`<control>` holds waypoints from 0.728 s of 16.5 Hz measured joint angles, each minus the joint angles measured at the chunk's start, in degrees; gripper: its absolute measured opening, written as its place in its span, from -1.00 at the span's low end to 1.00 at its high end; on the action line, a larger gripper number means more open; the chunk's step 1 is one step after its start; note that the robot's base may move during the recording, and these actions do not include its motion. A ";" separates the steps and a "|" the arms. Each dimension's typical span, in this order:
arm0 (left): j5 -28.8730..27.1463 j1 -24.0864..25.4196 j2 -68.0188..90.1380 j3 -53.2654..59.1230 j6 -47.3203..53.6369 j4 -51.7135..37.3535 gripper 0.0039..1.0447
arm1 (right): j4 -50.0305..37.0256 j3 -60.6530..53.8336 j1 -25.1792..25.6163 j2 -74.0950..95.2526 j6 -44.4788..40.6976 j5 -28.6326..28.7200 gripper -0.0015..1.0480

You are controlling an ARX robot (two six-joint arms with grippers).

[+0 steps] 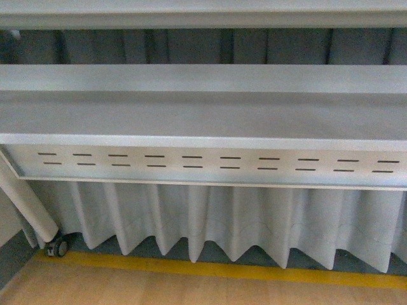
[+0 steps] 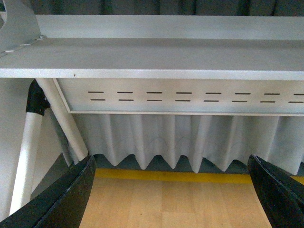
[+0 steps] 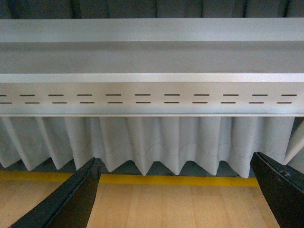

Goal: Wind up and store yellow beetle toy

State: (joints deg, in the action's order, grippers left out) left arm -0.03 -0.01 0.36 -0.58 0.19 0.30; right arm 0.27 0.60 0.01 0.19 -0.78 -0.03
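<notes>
The yellow beetle toy is out of view in every frame. My left gripper [image 2: 173, 190] is open and empty; its two black fingers [image 2: 66, 199] stand wide apart over the wooden floor. My right gripper [image 3: 175, 190] is open and empty too, with its black fingers [image 3: 71, 202] wide apart over the floor. Neither arm shows in the front view.
A grey table [image 1: 203, 114] with a slotted apron [image 1: 210, 164] fills the front view, seen from low down. A white pleated curtain [image 1: 210, 219] hangs behind it. A yellow floor line [image 1: 210, 268] runs along the wooden floor [image 1: 127, 289]. A white leg with a castor [image 1: 57, 246] stands at the left.
</notes>
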 joint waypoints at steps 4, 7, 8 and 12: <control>0.00 0.00 0.00 0.00 0.00 0.00 0.88 | 0.00 0.00 0.00 0.00 0.02 0.02 0.87; 0.00 0.00 0.00 0.00 -0.02 -0.02 0.88 | 0.00 0.00 0.00 0.00 0.02 0.00 0.87; 0.00 0.00 0.00 0.00 -0.02 -0.02 0.88 | 0.00 0.00 0.00 0.00 0.02 0.00 0.87; 0.00 0.00 0.00 0.00 -0.02 0.00 0.88 | 0.00 0.00 0.00 0.00 0.02 0.00 0.87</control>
State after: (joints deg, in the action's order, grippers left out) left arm -0.03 -0.01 0.36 -0.58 0.16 0.30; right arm 0.27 0.60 0.01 0.19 -0.75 -0.03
